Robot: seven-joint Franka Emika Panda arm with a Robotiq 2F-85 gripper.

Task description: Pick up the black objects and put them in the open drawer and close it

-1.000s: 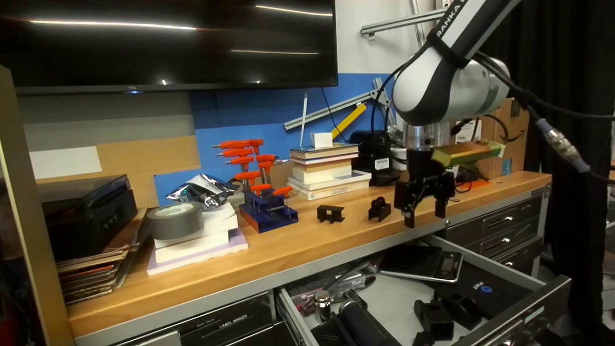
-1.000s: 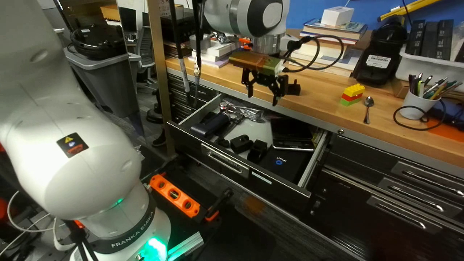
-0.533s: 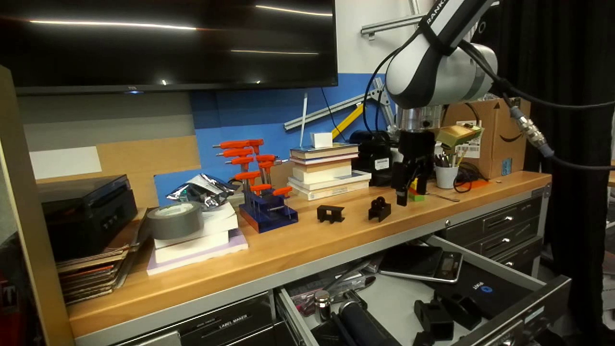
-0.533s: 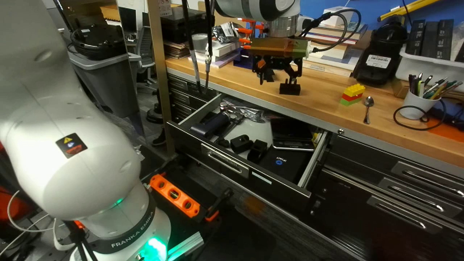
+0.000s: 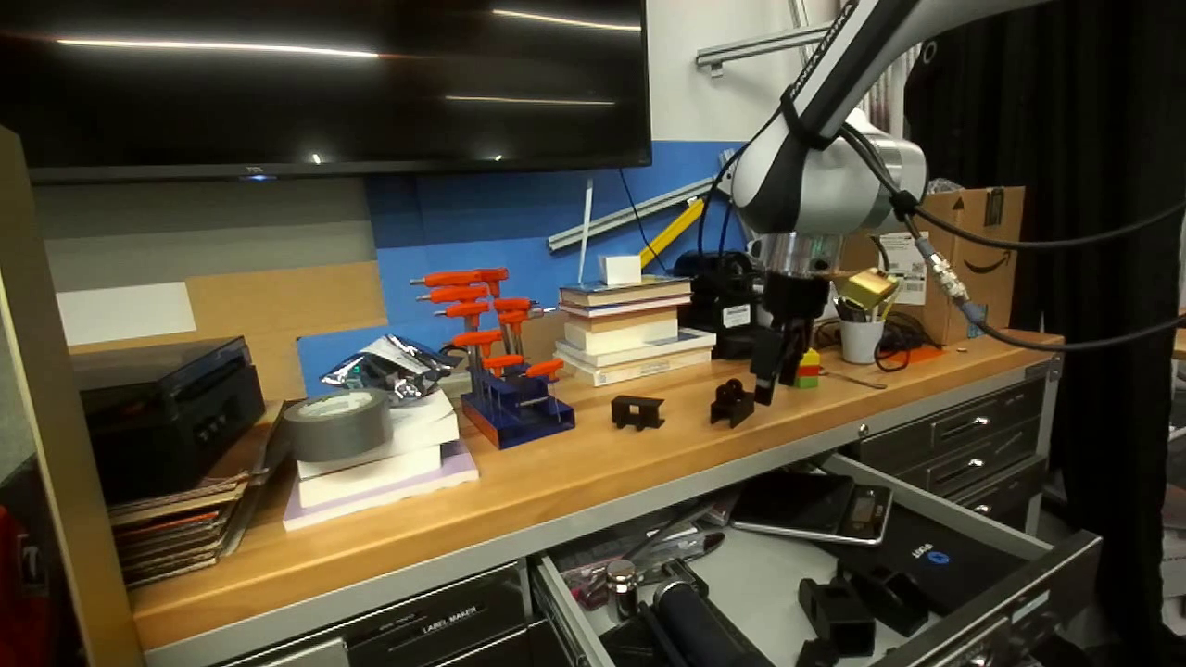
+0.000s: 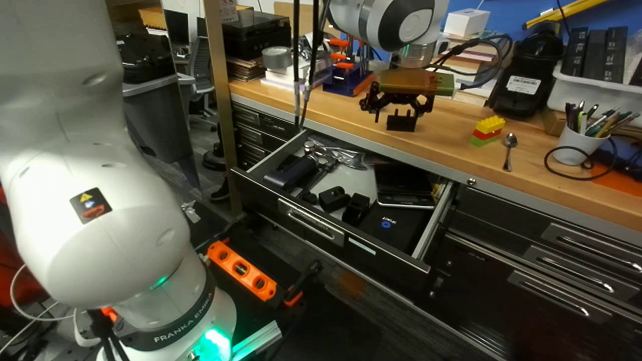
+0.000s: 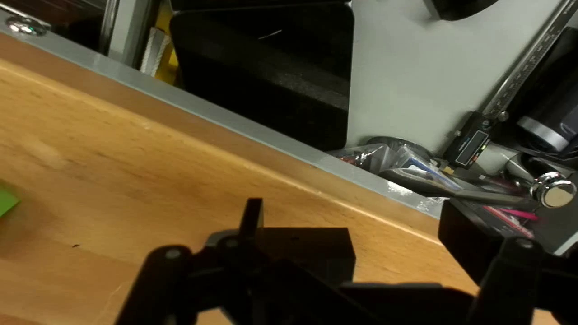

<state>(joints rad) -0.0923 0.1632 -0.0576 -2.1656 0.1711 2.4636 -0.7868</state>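
Drawer (image 6: 360,179) of grey metal with a dark front, standing open under the pale wooden bench top (image 6: 444,143). Up behind the drawer, a yellow, red and green toy-brick stack (image 6: 487,131) and a silver spoon (image 6: 510,141); farther back, a blue rack of orange-handled hex keys (image 5: 537,429). Inside the drawer, near its back, a flat black silver-rimmed device (image 5: 797,505).

Counted: above the drawer, two matte-black blocks on the wood, a bracket-shaped block (image 5: 649,409) and a two-pronged block (image 6: 401,123); inside it, at least two chunky black pieces (image 6: 333,199); behind it, two stacks of pale books (image 5: 616,357).

Black two-fingered gripper (image 7: 350,219) above and behind the drawer, fingers (image 7: 465,237) wide apart, two-pronged block between them in the wrist view; cannot tell whether touching. Wooden front edge (image 7: 226,156) running between that block and the drawer; open wood between both blocks, bare grey floor mid-drawer.
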